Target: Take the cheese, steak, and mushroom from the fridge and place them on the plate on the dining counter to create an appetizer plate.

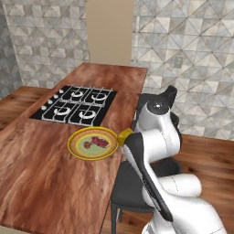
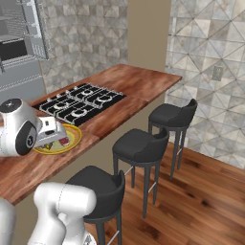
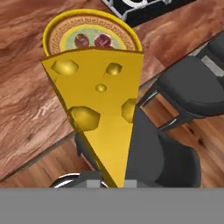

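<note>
Item: cheese (image 3: pixel 98 109), a yellow holed wedge, was clamped in the closed gripper (image 3: pixel 105 186), its thin end down between the finger tips and its broad end toward the plate (image 3: pixel 50 30); in the hand view it covered the plate's near half. In the left base view just a small yellow corner of the cheese (image 1: pixel 124 135) showed past the white arm, just beside the plate's (image 1: pixel 73 148) right rim, at the near edge of the dining counter (image 1: pixel 50 183). Item: plate, yellow-rimmed with a pale green centre, lay on the counter just nearer than the black cooktop (image 1: pixel 75 106). Item: steak (image 1: pixel 97 141), a red-pink slab, lay on the plate; the hand view resolved two dark red pieces there, the steak (image 3: pixel 103 41) and beside it the smaller brownish mushroom (image 3: pixel 80 41), which the left base view also showed apart. In the right base view the robot's wrist hid most of the plate (image 2: pixel 72 139), leaving its right rim and a red scrap. That view showed the fridge (image 2: pixel 21 57) at far left and three black stools (image 2: pixel 141 143) along the counter's right side.
</note>
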